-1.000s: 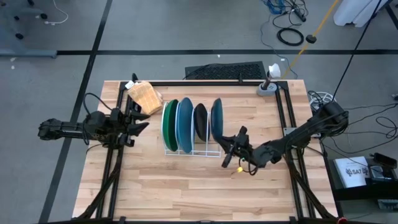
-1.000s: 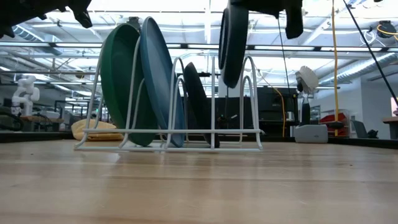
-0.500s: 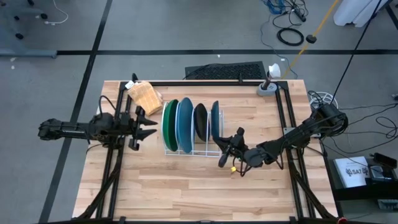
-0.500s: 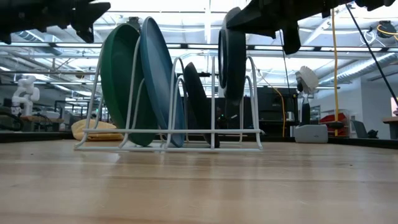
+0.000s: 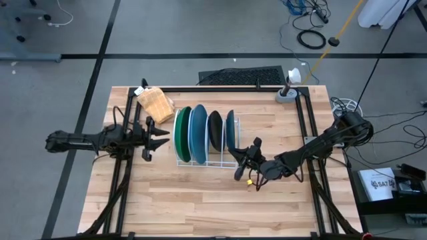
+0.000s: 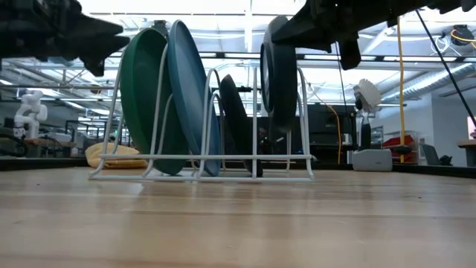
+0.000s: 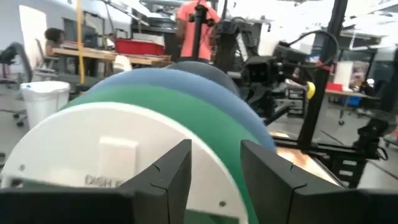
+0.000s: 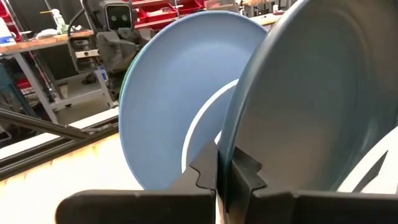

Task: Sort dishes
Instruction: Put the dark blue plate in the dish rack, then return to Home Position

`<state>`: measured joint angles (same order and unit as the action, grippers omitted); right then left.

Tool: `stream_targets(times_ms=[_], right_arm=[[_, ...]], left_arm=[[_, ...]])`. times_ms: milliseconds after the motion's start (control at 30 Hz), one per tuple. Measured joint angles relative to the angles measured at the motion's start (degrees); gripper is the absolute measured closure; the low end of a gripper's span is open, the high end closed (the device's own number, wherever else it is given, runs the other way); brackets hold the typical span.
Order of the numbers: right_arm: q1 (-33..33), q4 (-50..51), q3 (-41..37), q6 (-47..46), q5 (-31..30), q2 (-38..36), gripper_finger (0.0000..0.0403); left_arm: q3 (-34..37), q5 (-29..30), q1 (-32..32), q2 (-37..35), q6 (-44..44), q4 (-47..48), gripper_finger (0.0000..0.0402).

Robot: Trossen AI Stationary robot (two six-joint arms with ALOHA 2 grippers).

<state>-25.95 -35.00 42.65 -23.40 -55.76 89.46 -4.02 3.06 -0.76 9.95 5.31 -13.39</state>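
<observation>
Four plates stand on edge in the white wire rack (image 5: pixel 203 160): green (image 5: pixel 180 133), light-blue (image 5: pixel 197 132), black (image 5: pixel 215 129) and dark-teal (image 5: pixel 231 128). My right gripper (image 5: pixel 238 162) is at the rack's right end, shut on the dark-teal plate (image 6: pixel 277 74), which stands upright in the rightmost slot. My left gripper (image 5: pixel 160 138) is open, level, just left of the green plate; the rack's white end panel fills the left wrist view behind the fingers. It touches nothing. My right gripper pinches the dark-teal plate's rim (image 8: pixel 225 146) between its two fingers (image 8: pixel 205 171). It comes from the table's right and near side, slanting down onto the rim's near part. The plate stands upright between the rack's wires; whether its lower edge rests on the rack I cannot tell.
A tan folded cloth (image 5: pixel 155 102) lies at the table's far left corner, behind my left gripper. A grey stand (image 5: pixel 287 93) sits at the far right corner, and a dark mat (image 5: pixel 240 75) lies beyond the far edge. Bare wood stretches along the near side.
My left gripper has moved down beside the green plate, staying open. My right gripper has lowered the dark-teal plate into the rack's rightmost slot and turned it more upright.
</observation>
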Motion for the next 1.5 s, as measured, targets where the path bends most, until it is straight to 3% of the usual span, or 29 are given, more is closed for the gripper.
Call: stream_targets(times_ms=[200,767,1033,1200,1500], right_arm=[[0.0,-0.7,0.0,-0.6,-1.3,2.9,0.0403],[0.5,-2.5,0.0,-0.4,-1.2,5.9,0.0394],[1.0,1.1,0.0,-6.1,-1.1,6.2,0.0352],[1.5,4.6,0.0,-9.4,-0.3,6.2,0.0303],[0.3,3.2,0.0,-1.9,2.2,2.3,0.0213]], left_arm=[[3.5,1.7,0.0,-3.2,-0.1,-2.0,0.0253],[3.6,1.9,0.0,-3.5,-1.7,3.7,0.0253],[3.7,1.6,0.0,-3.5,-1.3,5.3,0.0253],[3.7,1.5,0.0,-3.5,-1.4,5.7,0.0253],[3.7,1.6,0.0,-3.5,-1.7,6.8,0.0253]])
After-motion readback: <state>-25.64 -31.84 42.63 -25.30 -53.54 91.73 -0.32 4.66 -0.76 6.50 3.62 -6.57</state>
